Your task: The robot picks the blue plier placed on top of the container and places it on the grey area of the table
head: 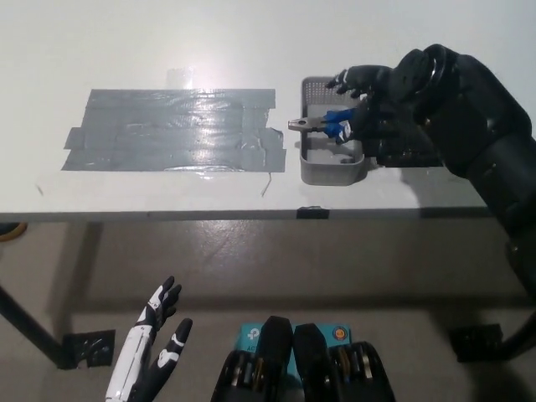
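Resting across the container [332,167], the blue plier [328,125] is covered by the right hand [377,105]; closure cannot be told, and handles should be gripped squarely.

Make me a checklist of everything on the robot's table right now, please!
Surface: white table, with a grey taped area on its left part.
Job's things: blue plier lying across the top of the grey container, jaws pointing toward the grey area.
Clutter: a black mat beside the container, mostly hidden by the arm.
Hands: black right hand over the plier handles, grip unclear; white left hand resting open below the table edge.
Cables: nothing seen.
Surroundings: floor and table legs under the table.
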Robot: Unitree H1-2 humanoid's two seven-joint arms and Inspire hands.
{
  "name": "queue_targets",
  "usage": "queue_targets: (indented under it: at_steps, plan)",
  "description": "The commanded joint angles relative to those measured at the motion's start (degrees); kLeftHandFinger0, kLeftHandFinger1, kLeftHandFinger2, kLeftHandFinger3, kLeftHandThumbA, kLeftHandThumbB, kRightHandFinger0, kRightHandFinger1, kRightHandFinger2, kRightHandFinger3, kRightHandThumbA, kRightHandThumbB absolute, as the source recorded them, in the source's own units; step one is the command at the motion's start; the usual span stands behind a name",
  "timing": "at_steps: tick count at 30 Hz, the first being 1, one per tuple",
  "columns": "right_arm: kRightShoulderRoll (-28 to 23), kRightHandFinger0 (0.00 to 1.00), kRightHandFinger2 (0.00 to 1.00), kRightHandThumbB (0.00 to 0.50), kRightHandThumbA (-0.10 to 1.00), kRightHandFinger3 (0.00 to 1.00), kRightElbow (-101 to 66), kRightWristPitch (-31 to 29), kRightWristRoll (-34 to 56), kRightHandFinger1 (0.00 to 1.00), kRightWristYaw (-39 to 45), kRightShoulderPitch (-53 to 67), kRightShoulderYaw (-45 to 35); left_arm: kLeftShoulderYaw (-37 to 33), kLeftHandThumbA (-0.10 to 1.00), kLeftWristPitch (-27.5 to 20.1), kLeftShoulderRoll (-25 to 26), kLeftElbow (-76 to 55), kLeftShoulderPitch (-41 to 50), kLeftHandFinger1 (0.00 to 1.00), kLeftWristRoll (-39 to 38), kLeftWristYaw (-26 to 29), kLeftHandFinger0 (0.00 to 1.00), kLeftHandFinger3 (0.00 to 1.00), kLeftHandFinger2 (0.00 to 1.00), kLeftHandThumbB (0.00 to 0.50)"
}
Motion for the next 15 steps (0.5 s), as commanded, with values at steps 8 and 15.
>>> queue_targets:
  at_steps: [8, 15]
  plan:
    - [0.61, 1.00, 1.00, 0.242, 0.72, 1.00, 2.74, -5.47, -4.43, 1.00, -2.15, -4.63, 1.37, 0.12, 0.85, -1.16, 1.10, -1.87, -0.52, 1.00, -0.51, -0.64, 1.00, 1.00, 1.00, 0.173]
    - [1.50, 1.00, 1.00, 0.259, 0.71, 1.00, 2.91, -4.95, -4.76, 1.00, -2.79, -4.76, 0.60, -0.01, 0.86, -0.29, 1.42, -2.65, -0.10, 1.00, -0.53, -0.91, 1.00, 1.00, 1.00, 0.171]
